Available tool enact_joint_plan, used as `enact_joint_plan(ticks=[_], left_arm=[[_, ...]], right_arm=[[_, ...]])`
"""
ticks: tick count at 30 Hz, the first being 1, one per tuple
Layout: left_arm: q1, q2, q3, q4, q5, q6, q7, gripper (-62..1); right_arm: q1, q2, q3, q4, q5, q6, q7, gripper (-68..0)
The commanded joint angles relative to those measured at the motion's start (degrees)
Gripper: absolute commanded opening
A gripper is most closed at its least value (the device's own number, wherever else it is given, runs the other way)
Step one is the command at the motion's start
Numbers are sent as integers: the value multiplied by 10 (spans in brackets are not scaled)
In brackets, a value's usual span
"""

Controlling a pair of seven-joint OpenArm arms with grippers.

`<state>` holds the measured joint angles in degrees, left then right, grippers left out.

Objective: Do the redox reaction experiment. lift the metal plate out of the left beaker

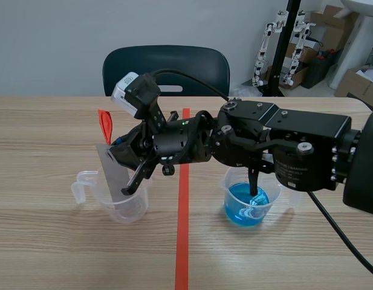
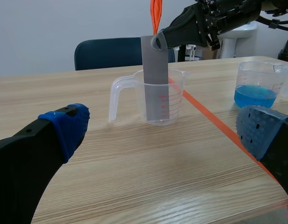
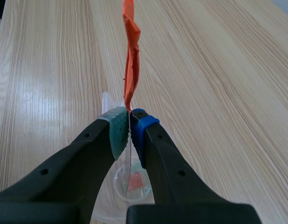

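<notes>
Right hand (image 3: 129, 123) clamped tight on top edge of plate (image 2: 155, 65), pads pinching just under orange tag (image 3: 131, 60). Plate hangs below hand, lower end inside clear beaker (image 2: 177, 93) directly beneath. Red scale marks on beaker wall, figures too small to read. Left hand (image 2: 165, 128) wide open, holding nothing, low over desk (image 2: 111, 163). Clear beaker ahead of it, blue-liquid beaker (image 2: 258, 88) ahead beside its right finger.

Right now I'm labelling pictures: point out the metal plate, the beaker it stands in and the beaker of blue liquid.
metal plate (image 2: 155, 60): left wrist view, grey face above the rim.
left beaker (image 2: 176, 95): left wrist view, side wall.
beaker of blue liquid (image 2: 263, 74): left wrist view, bare upper wall.
</notes>
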<state>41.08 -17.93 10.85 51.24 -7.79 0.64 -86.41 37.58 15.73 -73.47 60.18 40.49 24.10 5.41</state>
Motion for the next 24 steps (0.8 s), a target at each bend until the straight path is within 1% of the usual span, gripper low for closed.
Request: enact_joint_plan(ticks=[1, 3, 7, 12, 16, 19, 24], left_arm=[[4, 1, 0, 10, -1, 1, -26, 14], [4, 1, 0, 10, -1, 1, -26, 14], [4, 1, 0, 10, -1, 1, -26, 14], [4, 1, 0, 10, -1, 1, -26, 14], [4, 1, 0, 10, -1, 1, -26, 14], [4, 1, 0, 10, -1, 1, -26, 14], [4, 1, 0, 10, -1, 1, -26, 14]], right_arm=[[14, 1, 5, 9, -1, 0, -1, -669], [14, 3, 5, 12, 0, 6, 2, -669], [15, 11, 7, 25, 0, 33, 10, -669], [15, 21, 12, 56, -2, 41, 14, -669], [15, 27, 28, 83, -2, 48, 11, -669], [15, 31, 46, 113, 1, 58, -13, -669], [15, 41, 81, 169, 7, 58, -61, -669]])
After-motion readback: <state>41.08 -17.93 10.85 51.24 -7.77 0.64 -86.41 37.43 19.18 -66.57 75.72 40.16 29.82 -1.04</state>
